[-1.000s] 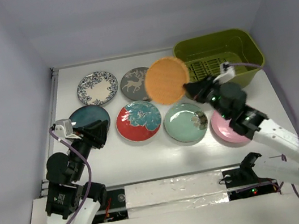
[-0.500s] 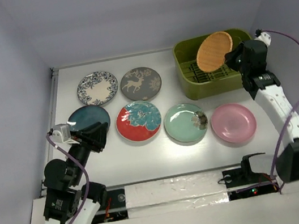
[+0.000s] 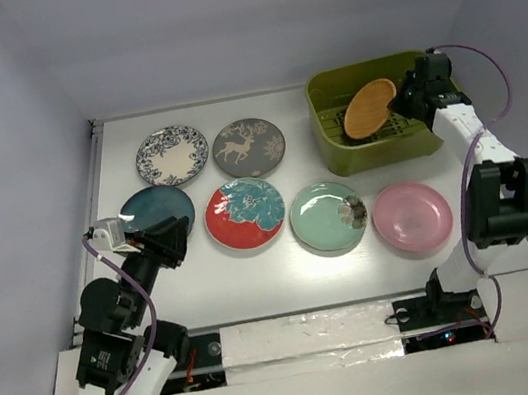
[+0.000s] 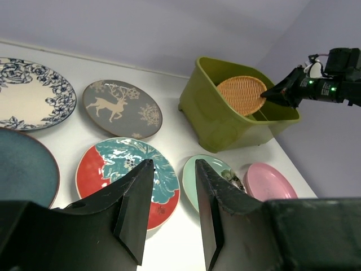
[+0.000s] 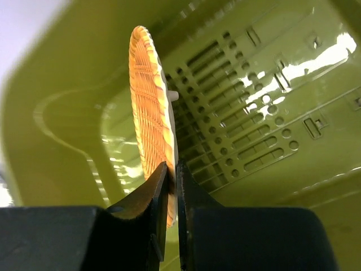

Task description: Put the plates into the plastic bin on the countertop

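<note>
- At far left, the left gripper (image 3: 172,238) hovers empty over the counter (image 3: 258,285), its jaws a narrow gap apart, just beside the dark teal plate (image 3: 157,210).
- Six plates lie flat on the counter: blue-white floral (image 3: 172,155) and grey deer (image 3: 249,147) in the back row, then dark teal, red-teal floral (image 3: 244,213), mint green (image 3: 328,216) and pink (image 3: 412,216) in front.
- At right, the orange woven plate (image 3: 371,108) hangs tilted inside the plastic bin (image 3: 338,153), pinched at its rim by the right gripper (image 3: 401,106).
- The step in hand appears to be setting this plate down. It likely goes best if the plate sinks until its low edge meets the ribbed floor, then tips flat toward one end of the bin before the jaws part, leaving room for the rest.
- The top view alone shows all six waiting plates and both arms.
- The left wrist view shows the bin's outer wall and the plate leaning within it.
- Only the right wrist view shows the grip itself, with the plate edge-on between closed jaws above the slotted floor. Whether its low edge touches the floor cannot be told.
</note>
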